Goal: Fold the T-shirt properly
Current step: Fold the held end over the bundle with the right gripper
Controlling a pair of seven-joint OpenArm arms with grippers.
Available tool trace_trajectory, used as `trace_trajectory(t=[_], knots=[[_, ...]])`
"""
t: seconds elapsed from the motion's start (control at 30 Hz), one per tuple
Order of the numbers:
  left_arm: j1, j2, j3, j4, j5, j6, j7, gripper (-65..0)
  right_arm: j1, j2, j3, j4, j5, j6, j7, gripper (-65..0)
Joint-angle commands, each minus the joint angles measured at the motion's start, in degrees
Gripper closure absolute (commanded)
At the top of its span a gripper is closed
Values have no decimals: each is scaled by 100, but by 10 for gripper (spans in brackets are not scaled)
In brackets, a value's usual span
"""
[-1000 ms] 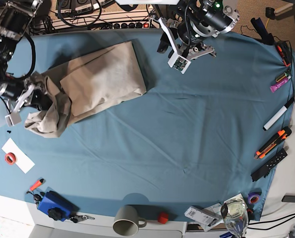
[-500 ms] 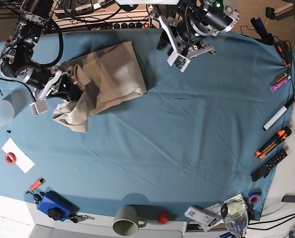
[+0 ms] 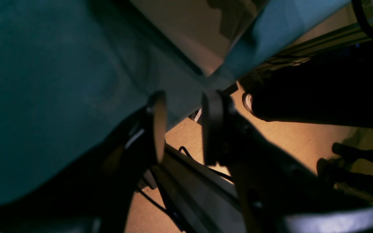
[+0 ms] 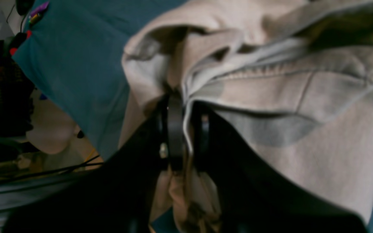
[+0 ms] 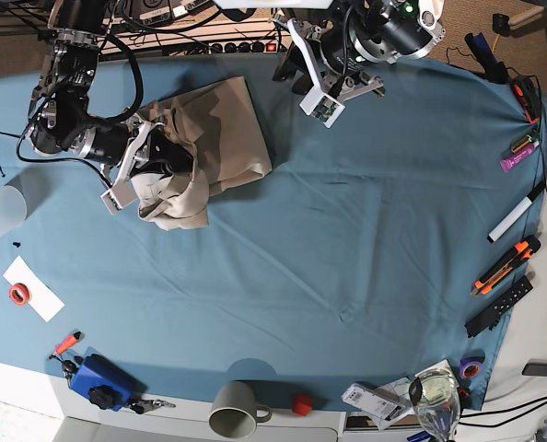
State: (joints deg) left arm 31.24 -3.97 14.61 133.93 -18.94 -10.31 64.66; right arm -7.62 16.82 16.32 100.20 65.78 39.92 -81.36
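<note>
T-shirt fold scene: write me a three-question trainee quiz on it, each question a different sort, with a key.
1. True or false: the left gripper holds the T-shirt.
2. Which gripper's jaws are shut on cloth?
A. left
B. right
C. both
3. Fill in: the mug stands at the table's ____ edge in the base view.

Key: 1 false; 2 B; 3 near (bottom).

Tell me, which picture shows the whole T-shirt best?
The base view: it shows the whole T-shirt bunched on the blue cloth. The right wrist view shows only folds pinched in the right pincer. The left wrist view catches just a beige corner.
</note>
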Motion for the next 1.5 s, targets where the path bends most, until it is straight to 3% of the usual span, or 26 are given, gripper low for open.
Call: trace_trajectory(t=[0.0,0.13,0.23,0.37,0.53,0.6,0.9,1.0,1.17,1.47], knots=[[22,28,22,107,-83,-24,-92,-174,63,66,24,101,79,8,136,-22],[46,28,22,107,-81,-24,-151,-174,63,68,24,101,83,8,136,-190],[96,28,22,107,-83,-24,-170,-174,66,125,24,103,212,8,136,-200],[151,28,22,107,-83,-24,-168,-174,101,240,28,111,1174,8,136,-200],[188,31,22,107,-184,-22,-168,-174,111,317,28,367,1922,8,136,-200],[245,33,22,107,-409,-31,-170,-174,114,317,26,492,1922,8,136,-200],[350,35,22,107,-1178,-861,-192,-174,372,302,105,562,1904,8,136,-199],[348,50,22,107,-1241,-1025,-424,-174,496,302,378,560,1414,8,136,-199],[297,46,22,107,-1237,-1058,-658,-174,437,306,706,542,529,8,136,-199],[286,46,22,107,-1239,-1058,-730,-174,-402,302,195,542,466,8,136,-199]])
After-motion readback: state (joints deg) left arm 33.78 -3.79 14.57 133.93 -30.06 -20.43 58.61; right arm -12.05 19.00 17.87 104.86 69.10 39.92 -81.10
